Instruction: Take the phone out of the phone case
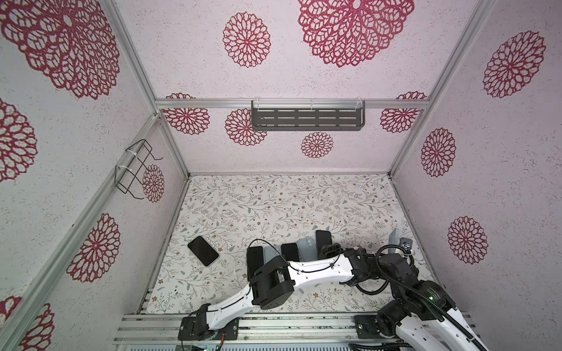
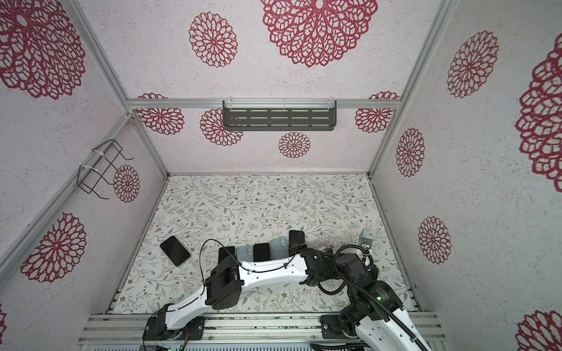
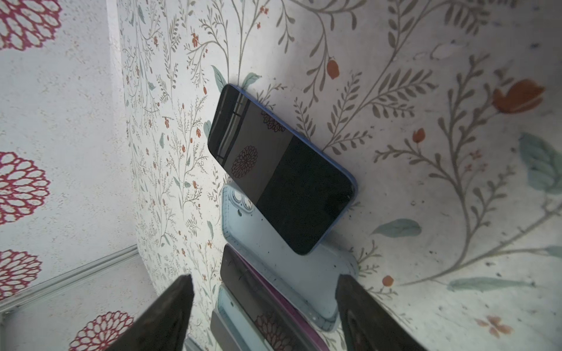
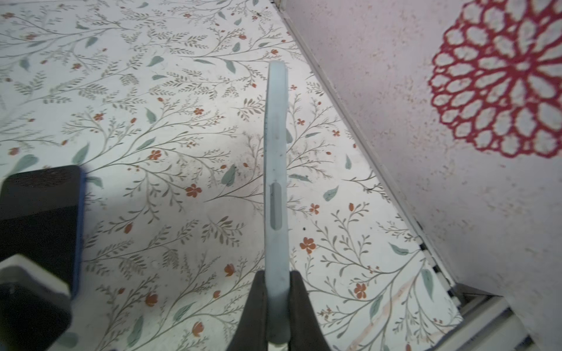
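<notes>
While the R gripper [image 4: 275, 279] is clenched on the lower end of the pale-blue phone case [image 4: 275, 170], the case stands upright, edge-on to the wrist cam, near the R wall [image 4: 425, 121]. It does not touch the table [image 4: 152, 91].

L gripper [image 3: 265, 278]: released, fingers [image 3: 170, 313] wide apart, grasping nothing. It hangs over the far end of a row [image 1: 289, 250] of overlapping phones & cases, approx. mid-table in both top views.

Phone [image 3: 279, 170]: out of the case, screen up & dark, blue rim. Lies at the far end of the row, its near part resting on a second case [image 3: 273, 243], also pale blue, camera cutout showing. Next along: purple-rimmed phone [image 3: 258, 301], partly overlapping that case.

Lone phone [image 1: 203, 250]: flat, screen up, well apart from the row, toward the L side of the table.
</notes>
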`<state>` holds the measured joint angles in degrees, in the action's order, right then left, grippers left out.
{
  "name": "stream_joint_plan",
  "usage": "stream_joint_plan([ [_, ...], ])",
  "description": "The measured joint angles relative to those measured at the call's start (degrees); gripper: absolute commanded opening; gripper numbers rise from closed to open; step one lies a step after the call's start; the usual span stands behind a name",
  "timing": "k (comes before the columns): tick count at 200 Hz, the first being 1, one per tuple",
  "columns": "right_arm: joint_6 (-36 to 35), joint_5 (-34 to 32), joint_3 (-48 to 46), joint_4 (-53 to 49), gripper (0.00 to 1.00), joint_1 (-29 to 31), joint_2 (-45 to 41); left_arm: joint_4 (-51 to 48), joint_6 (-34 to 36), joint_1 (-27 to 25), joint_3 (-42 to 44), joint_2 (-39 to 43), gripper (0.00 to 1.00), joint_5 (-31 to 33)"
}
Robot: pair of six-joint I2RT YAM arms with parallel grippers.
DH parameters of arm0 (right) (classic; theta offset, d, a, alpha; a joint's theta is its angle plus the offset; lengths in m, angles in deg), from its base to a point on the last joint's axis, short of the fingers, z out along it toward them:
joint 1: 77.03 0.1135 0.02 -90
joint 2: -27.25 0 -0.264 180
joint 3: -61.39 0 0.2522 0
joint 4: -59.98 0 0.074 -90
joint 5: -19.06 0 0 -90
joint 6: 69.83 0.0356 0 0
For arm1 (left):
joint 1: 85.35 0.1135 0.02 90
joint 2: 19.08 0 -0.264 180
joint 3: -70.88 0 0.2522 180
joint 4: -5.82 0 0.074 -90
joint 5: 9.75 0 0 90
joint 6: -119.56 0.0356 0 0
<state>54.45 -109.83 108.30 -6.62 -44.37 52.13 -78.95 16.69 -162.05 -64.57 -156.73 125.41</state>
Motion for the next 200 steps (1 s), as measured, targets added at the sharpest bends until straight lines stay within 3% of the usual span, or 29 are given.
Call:
stream_joint_plan([
  [7,0.4,1.8,0.0,0.9,0.00,0.3,-0.4,2.5,-0.5,0.0,3.3,2.1,1.00,0.2],
  [51,4.0,10.9,0.0,11.6,0.00,2.0,-0.1,17.7,-3.5,-0.3,23.9,15.7,0.97,1.3],
  [113,5.8,14.2,-1.7,18.5,0.00,2.1,2.5,27.5,-7.2,0.6,37.1,28.8,0.99,1.3],
  [152,5.2,14.4,-0.2,18.9,0.00,2.1,2.5,31.3,-9.1,4.8,39.3,29.4,0.90,-7.4],
  [200,2.2,13.1,8.3,18.7,0.00,2.1,4.6,37.2,-11.5,8.6,44.6,31.1,0.86,-16.9],
])
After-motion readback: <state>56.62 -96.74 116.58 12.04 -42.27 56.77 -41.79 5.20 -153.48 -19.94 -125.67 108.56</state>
